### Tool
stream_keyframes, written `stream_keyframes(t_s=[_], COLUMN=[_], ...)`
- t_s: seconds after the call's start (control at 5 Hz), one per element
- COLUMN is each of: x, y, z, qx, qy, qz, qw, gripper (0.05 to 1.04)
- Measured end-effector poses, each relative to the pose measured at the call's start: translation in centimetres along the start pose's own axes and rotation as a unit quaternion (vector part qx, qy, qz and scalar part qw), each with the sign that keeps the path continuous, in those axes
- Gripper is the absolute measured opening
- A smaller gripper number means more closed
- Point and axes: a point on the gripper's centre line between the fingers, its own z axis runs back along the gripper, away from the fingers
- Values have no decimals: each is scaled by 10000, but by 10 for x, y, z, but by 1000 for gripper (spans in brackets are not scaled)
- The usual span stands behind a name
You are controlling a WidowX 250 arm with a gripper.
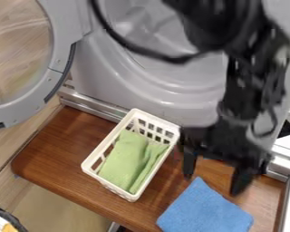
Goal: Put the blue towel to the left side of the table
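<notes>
over the right part of the bench (62, 149), the end effector (213, 182) hangs pointing down, its two black fingers spread well apart with nothing held between them. the fingertips sit at the near corner and upper edge of the blue towel (205, 210), one just beside the towel's top corner, the other close to its upper right edge; whether either one touches the cloth cannot be told. above them the black arm (232, 86) comes in from the top edge of the view, and a black cable (135, 47) loops out from it to the left.

the blue towel lies flat on the bench at the lower right of the view, turned so that one corner points up toward the fingers.

to the left of the end effector, near the middle of the bench, a white plastic basket (109, 141) with slotted walls stands at a slant. a green cloth (126, 158) lies folded inside it, along the basket's floor.

behind the bench rises the pale grey front of a machine (159, 93), with a round opening behind the arm. its round door (26, 108) stands swung out at the upper left, with a clear middle and a grey ring. the bench itself is reddish-brown wood with rounded corners.
</notes>
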Motion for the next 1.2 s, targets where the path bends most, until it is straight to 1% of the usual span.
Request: stream_keyframes(t_s=[0.2, 0.4, 0.6, 0.8, 1.0, 1.2], x=[3, -1, -3, 3, 10, 13], y=[-13, -13, -14, -18, -23, -27], z=[-35, -61, -88, -105, -108, -110], qx=[-11, -108, -131, -179, -116, -108], qy=[-84, -203, -167, -295, -406, -422], qz=[-258, -380, -432, -400, -567, -631], qw=[9996, 9990, 9988, 9986, 9975, 9971], gripper=[1000, 1000, 1000, 1000, 1000, 950])
